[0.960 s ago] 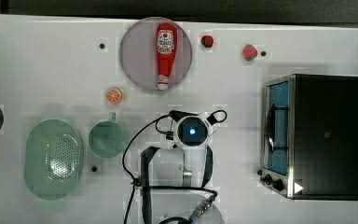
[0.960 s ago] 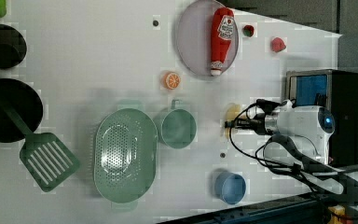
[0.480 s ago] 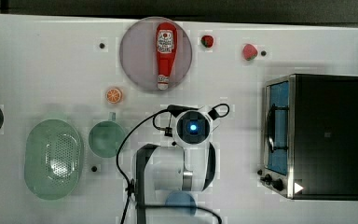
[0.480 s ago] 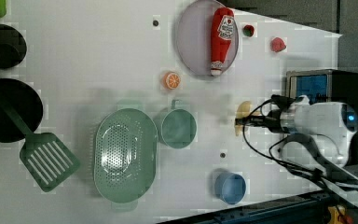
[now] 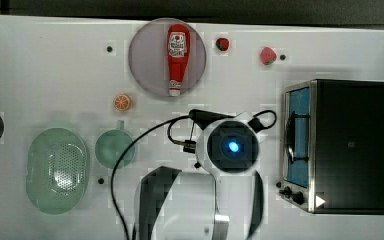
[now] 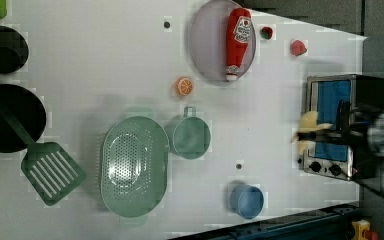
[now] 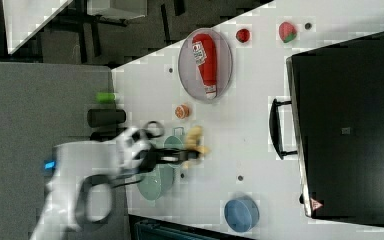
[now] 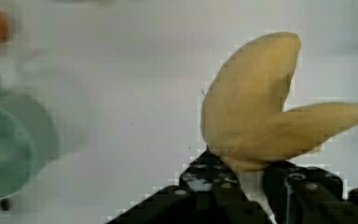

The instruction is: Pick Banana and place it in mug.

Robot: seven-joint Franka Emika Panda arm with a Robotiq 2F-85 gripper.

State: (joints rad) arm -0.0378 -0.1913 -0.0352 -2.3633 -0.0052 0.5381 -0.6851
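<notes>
Currently the banana (image 8: 256, 112) is clamped at its base between the black fingers (image 8: 303, 186) of the gripper (image 8: 251, 179), and its two pale yellow lobes stick out beyond the fingertips. In the left view the banana (image 6: 307, 131) hangs in front of the toaster oven (image 6: 342, 125), clear of the table (image 6: 105, 60). In the right view the banana (image 7: 195, 140) sits at the tip of the gripper (image 7: 190, 152), just beside the mug (image 7: 174, 145) as that camera sees it.

The mug (image 5: 114, 148) stands upright on the table, and nothing can be seen inside it. In the top view the arm's wrist (image 5: 232, 147) lies to the top view's right of the mug, apart from it. The perforated bowl (image 5: 57, 170) stands just beside the mug on the top view's left. The orange slice (image 5: 122, 102) lies near the mug's handle stub.

Farther out, a ketchup bottle (image 5: 177, 57) lies on a round plate (image 5: 145, 60), with two strawberries (image 5: 222, 44) beyond it. A blue cup (image 6: 246, 201) stands near the table edge in the left view. A green spatula (image 6: 47, 167) rests against a black pan (image 6: 5, 117).
</notes>
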